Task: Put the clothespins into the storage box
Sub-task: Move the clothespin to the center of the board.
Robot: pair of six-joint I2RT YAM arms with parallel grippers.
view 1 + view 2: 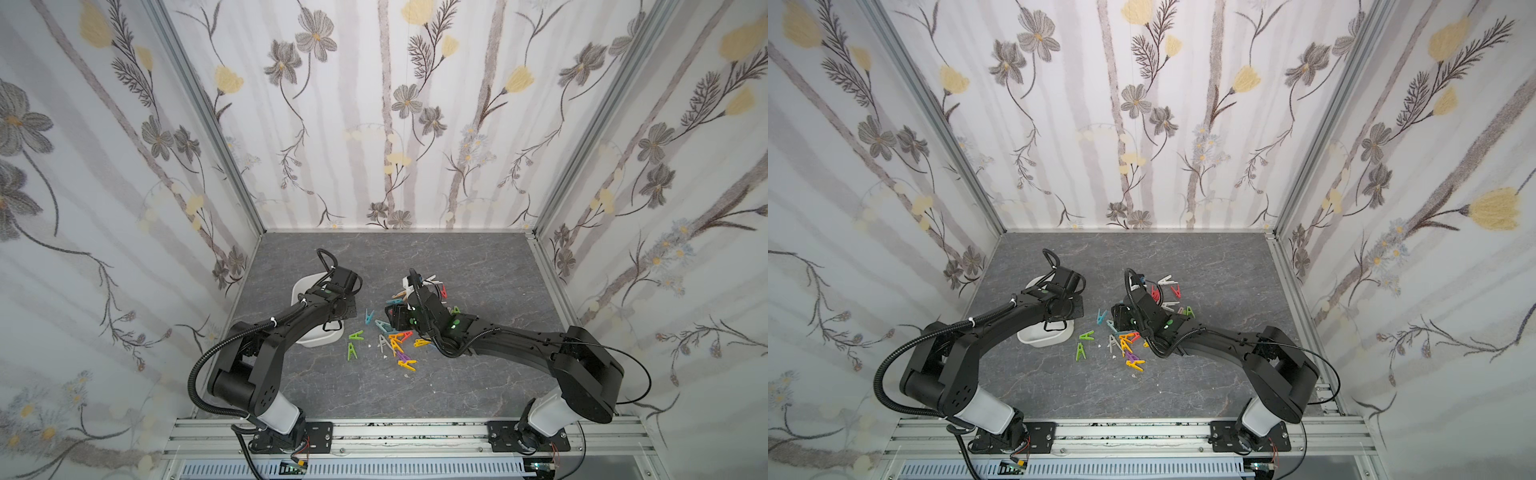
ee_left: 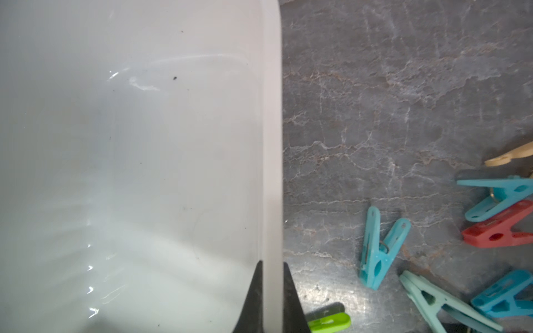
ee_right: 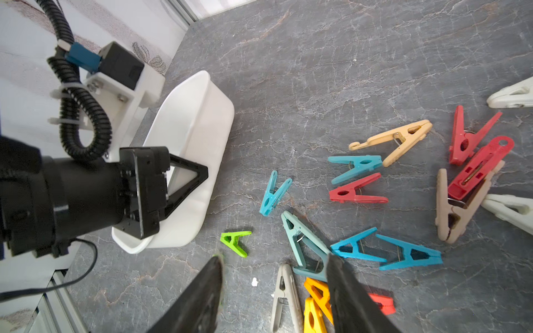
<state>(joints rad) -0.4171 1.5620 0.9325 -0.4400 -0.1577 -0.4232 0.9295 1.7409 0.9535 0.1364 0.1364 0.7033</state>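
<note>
The white storage box (image 1: 318,340) (image 1: 1040,337) sits left of centre on the grey table. My left gripper (image 2: 272,263) (image 3: 203,173) is shut on the box's right-hand wall (image 2: 272,144), one finger inside and one outside. Several coloured clothespins (image 1: 395,340) (image 1: 1127,345) lie scattered to the right of the box. The box interior that shows in the left wrist view holds none. My right gripper (image 3: 274,259) hangs open above the pile. A grey peg (image 3: 284,297) and yellow and orange pegs (image 3: 314,305) lie on the table under its open fingers. A cyan peg (image 3: 274,193) (image 2: 377,250) and a green one (image 3: 235,242) lie nearest the box.
More pegs, red (image 3: 467,138), beige (image 3: 398,138) and white (image 3: 510,96), spread further right. Small white flecks (image 3: 254,282) dot the table. Floral-papered walls close off the left, back and right. An aluminium rail (image 1: 407,432) with both arm bases runs along the front.
</note>
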